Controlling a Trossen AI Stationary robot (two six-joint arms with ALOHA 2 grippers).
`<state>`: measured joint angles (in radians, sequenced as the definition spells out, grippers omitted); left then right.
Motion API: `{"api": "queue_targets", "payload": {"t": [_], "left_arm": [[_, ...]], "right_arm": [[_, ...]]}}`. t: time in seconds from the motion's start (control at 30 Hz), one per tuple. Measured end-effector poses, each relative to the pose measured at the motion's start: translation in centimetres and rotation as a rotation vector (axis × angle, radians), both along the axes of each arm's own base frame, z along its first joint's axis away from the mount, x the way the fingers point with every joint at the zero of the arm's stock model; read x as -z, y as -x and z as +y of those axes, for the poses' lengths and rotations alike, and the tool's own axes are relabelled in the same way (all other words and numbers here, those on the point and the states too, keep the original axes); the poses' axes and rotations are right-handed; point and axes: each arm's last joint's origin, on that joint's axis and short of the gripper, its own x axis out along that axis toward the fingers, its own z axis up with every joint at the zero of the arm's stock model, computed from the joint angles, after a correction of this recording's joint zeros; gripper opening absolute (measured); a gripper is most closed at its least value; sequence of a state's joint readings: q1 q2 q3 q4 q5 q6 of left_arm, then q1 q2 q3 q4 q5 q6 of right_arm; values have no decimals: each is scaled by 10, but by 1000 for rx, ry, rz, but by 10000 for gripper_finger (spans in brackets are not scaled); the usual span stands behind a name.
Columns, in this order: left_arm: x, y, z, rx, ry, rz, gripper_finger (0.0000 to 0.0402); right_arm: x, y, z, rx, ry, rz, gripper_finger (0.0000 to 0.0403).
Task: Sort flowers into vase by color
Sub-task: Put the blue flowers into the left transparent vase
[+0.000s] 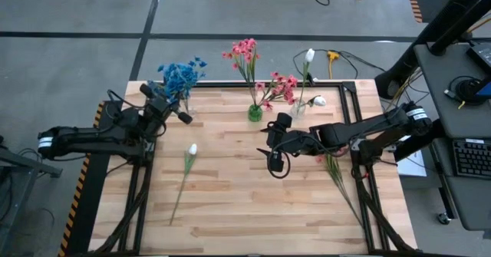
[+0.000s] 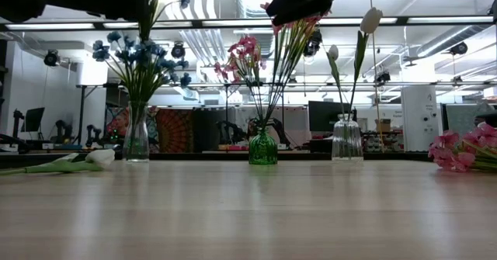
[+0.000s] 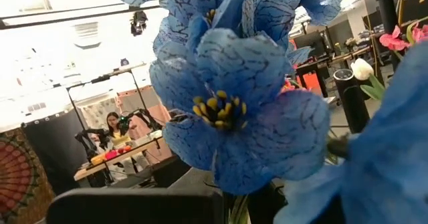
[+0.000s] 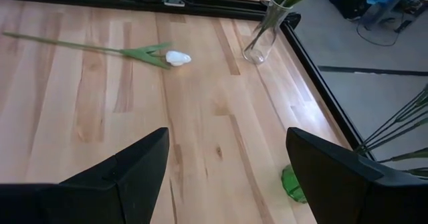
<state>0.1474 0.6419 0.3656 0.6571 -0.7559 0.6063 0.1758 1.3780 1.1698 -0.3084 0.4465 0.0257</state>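
Note:
Blue flowers (image 1: 181,76) stand in a clear vase (image 2: 136,140) at the far left, and they fill the left wrist view (image 3: 234,97). My left gripper (image 1: 170,107) is right beside their stems. Pink flowers (image 1: 246,51) stand in a green vase (image 1: 255,113). White tulips (image 1: 309,56) stand in a clear vase (image 1: 299,108). One white tulip (image 1: 189,154) lies flat on the table. A pink bunch (image 1: 331,165) lies beside the right arm. My right gripper (image 4: 227,177) is open and empty above the table's middle.
The three vases stand in a row along the far edge. A black frame (image 1: 360,126) borders the table. Bare wood (image 1: 253,203) stretches across the near half. A desk with a keyboard (image 1: 469,157) sits beyond the right edge.

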Motion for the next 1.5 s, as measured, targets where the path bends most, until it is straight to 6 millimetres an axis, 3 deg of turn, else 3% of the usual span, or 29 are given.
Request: {"api": "queue_targets", "payload": {"t": [0.87,1.5], "left_arm": [[28,2,3,-3,26,-43,9],[30,4,4,-70,67,-62,9]], "right_arm": [[1,0,0,0,0,1,292],[0,0,0,0,-1,-5,292]]}}
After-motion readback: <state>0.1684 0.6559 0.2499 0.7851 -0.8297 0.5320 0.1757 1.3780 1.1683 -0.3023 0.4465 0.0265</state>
